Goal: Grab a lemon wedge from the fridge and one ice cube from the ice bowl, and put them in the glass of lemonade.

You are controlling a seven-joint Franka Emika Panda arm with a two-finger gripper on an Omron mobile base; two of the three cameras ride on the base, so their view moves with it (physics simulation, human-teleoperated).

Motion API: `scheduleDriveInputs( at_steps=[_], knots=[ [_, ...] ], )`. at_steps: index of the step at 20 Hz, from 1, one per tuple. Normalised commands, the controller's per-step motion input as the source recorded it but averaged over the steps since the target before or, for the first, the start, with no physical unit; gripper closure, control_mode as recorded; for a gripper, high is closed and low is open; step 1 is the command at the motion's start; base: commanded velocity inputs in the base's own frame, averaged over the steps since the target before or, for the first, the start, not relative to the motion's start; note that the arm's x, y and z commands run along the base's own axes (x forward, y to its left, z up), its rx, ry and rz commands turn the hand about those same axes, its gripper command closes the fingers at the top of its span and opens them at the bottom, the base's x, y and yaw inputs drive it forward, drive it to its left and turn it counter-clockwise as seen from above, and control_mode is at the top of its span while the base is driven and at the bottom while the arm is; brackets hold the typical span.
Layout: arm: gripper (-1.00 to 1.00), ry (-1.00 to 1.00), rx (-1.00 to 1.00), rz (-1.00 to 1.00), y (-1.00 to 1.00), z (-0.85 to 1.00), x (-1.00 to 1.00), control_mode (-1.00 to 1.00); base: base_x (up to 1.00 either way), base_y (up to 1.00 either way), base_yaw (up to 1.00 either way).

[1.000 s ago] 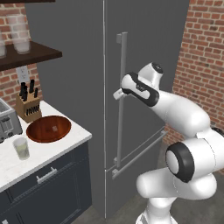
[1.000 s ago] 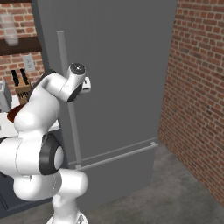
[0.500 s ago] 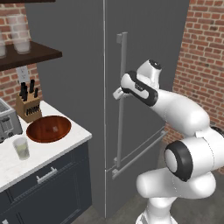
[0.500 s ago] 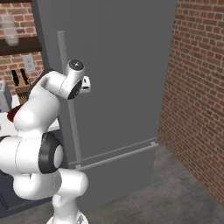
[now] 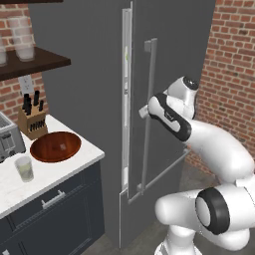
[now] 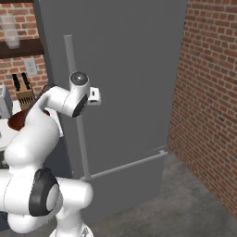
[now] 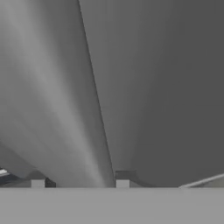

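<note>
Grey bar handle (image 5: 148, 114) of the fridge (image 5: 94, 74) is clasped by the gripper (image 5: 144, 110), its jaws narrowed around it. Fridge door (image 5: 169, 74) is seen slightly ajar, a pale strip of interior exposed at its left edge.

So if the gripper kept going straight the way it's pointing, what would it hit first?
Probably the fridge door face just behind the bar handle; the gripper already looks closed around that handle.

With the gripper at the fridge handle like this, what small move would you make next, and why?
Probably pull the handle outward. The gripper looks closed on it, and the fridge door shows just a narrow gap at its edge, too small to reach inside.
</note>
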Motion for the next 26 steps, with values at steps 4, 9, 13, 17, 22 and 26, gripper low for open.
scheduleDriveInputs(
  at_steps=[4,9,13,17,22,26],
  knots=[
    [1.00,-0.10,0.13,-0.17,-1.00,0.01,-0.39,-1.00,0.00,0.00,0.00],
    [1.00,-0.12,0.15,-0.17,-1.00,0.21,-0.36,-1.00,0.00,0.00,0.00],
    [1.00,-0.09,0.18,-0.18,-1.00,0.27,-0.44,-1.00,0.00,0.00,0.00],
    [1.00,-0.04,0.18,-0.18,-1.00,0.28,-0.36,-1.00,0.00,0.00,0.00],
    [1.00,-0.08,0.20,-0.16,-1.00,0.19,-0.33,-1.00,0.00,0.00,0.00],
    [-1.00,-0.09,0.11,-0.10,-0.71,0.01,-0.26,-1.00,0.00,0.00,0.00]
  ],
)
